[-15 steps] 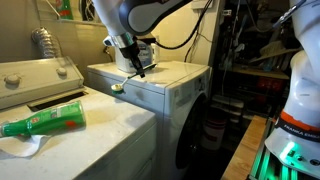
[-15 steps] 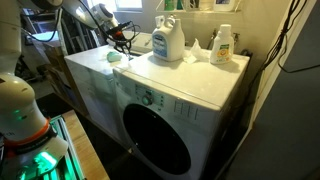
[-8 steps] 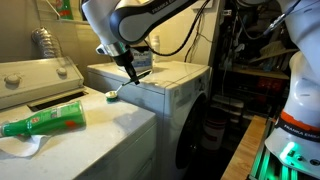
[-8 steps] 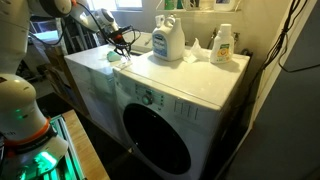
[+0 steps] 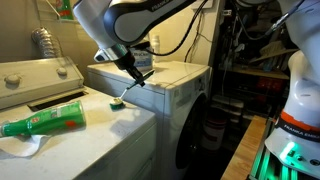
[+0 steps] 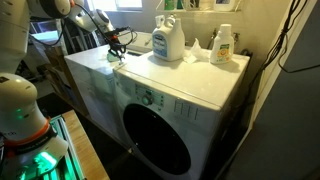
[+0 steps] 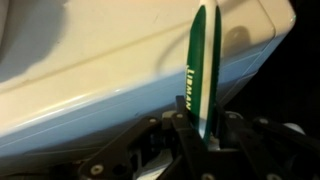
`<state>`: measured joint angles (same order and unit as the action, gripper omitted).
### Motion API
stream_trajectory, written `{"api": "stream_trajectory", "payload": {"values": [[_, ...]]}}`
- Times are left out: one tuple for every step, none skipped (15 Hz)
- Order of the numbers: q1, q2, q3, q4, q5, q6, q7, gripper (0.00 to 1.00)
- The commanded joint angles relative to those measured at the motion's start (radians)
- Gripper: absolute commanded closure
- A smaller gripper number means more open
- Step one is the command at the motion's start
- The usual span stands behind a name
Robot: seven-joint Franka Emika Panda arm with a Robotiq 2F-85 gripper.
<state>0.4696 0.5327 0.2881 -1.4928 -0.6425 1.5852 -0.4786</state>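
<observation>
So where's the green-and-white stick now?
The stick is clamped in the gripper, right of centre in the wrist view; in an exterior view its brush head rests on top of the white top-loader.

Laundry room, white front-load washer [image 6: 215,95], white top-loader [image 5: 110,140], dark floor [image 5: 240,150], grey wall [image 6: 285,120]

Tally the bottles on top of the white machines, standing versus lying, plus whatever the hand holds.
Standing bottles: 2, jug and white bottle
Lying bottles: 1, green bottle
Held in the hand: 1, green-and-white stick
Total: 4
</observation>
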Motion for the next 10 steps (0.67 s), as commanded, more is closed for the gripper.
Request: {"api": "stream_trajectory", "payload": {"values": [[-0.002, -0.059, 0.033, -0.062, 0.011, -0.065, -0.100, 0.94], [-0.003, -0.069, 0.043, -0.074, 0.012, -0.074, -0.122, 0.94], [-0.003, -0.077, 0.052, -0.083, 0.015, -0.083, -0.140, 0.94], [-0.006, -0.084, 0.061, -0.096, 0.026, -0.083, -0.151, 0.94], [-0.008, -0.093, 0.068, -0.114, 0.033, -0.085, -0.161, 0.94], [-0.011, -0.105, 0.078, -0.137, 0.049, -0.081, -0.168, 0.94], [-0.013, -0.116, 0.085, -0.158, 0.062, -0.077, -0.173, 0.94], [-0.015, -0.128, 0.092, -0.180, 0.078, -0.074, -0.179, 0.94], [-0.019, -0.145, 0.099, -0.207, 0.098, -0.067, -0.181, 0.94], [-0.023, -0.160, 0.105, -0.232, 0.120, -0.062, -0.183, 0.94]]}}
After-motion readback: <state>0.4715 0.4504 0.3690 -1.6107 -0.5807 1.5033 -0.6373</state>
